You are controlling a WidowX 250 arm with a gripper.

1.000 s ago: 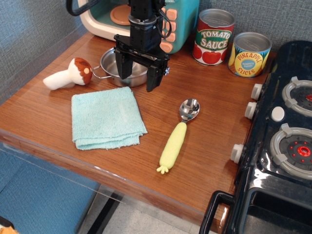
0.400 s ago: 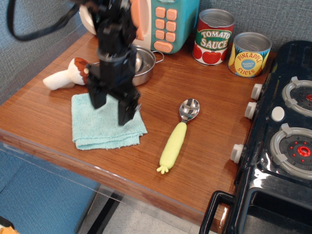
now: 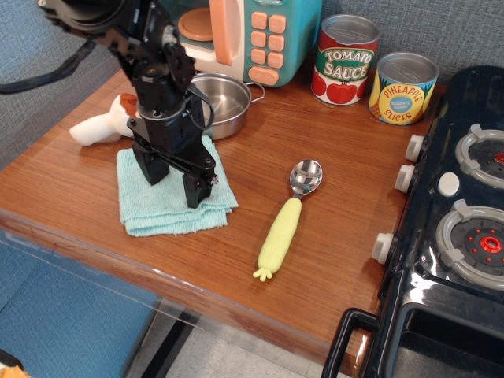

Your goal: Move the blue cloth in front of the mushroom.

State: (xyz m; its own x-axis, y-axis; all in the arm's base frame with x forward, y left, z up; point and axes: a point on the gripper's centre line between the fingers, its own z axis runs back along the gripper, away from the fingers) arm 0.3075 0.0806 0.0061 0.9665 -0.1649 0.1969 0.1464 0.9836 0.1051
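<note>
The blue cloth (image 3: 169, 209) lies folded on the wooden counter near its front left edge. My gripper (image 3: 175, 183) is open and stands down over the cloth's middle, fingertips at or just above its surface, one finger (image 3: 155, 169) to the left and one to the right. The mushroom (image 3: 101, 124) lies on its side behind the cloth at the left, its brown cap partly hidden by my arm.
A steel pot (image 3: 227, 93) stands behind the cloth. A spoon with a yellow handle (image 3: 283, 228) lies to the right. A toy microwave (image 3: 244, 31) and two cans (image 3: 345, 59) line the back. A black stove (image 3: 465, 213) fills the right side.
My gripper has moved from over the pot forward and left, then lowered onto the cloth. The cloth has bunched slightly under it.
</note>
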